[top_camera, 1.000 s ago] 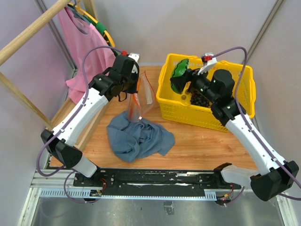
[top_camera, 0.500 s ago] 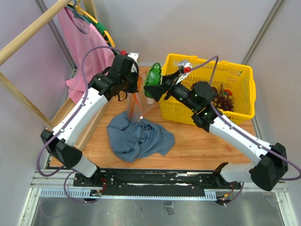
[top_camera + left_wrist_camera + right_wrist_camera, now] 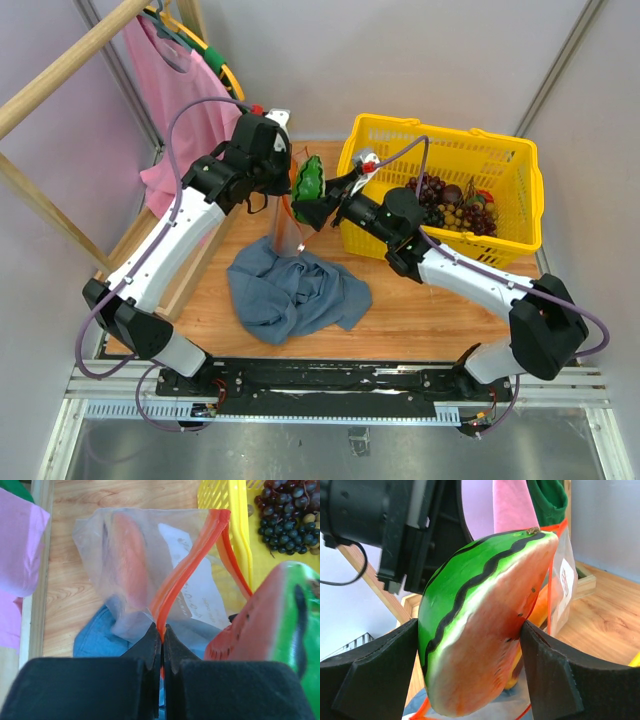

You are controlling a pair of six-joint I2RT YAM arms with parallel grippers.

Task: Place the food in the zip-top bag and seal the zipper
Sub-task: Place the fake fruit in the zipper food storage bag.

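My left gripper (image 3: 285, 188) (image 3: 162, 630) is shut on the orange-red zipper (image 3: 186, 577) of the clear zip-top bag (image 3: 130, 575) (image 3: 288, 232) and holds it up with its mouth open. An orange shape shows inside the bag. My right gripper (image 3: 312, 200) (image 3: 470, 670) is shut on the watermelon wedge (image 3: 480, 615) (image 3: 308, 180) (image 3: 270, 615), which is at the bag's mouth next to the left gripper. The dark purple grapes (image 3: 428, 190) (image 3: 282, 520) lie in the yellow basket (image 3: 520, 240).
The bag's bottom rests on a blue-grey cloth (image 3: 295, 290) on the wooden table. The basket also holds brownish-green grapes (image 3: 462, 215) and a dark round fruit (image 3: 452, 194). A pink garment (image 3: 175, 100) hangs on a wooden rack at the back left.
My right arm lifted the watermelon wedge out of the basket and carried it left to the bag's mouth. My left gripper has kept hold of the bag in place.
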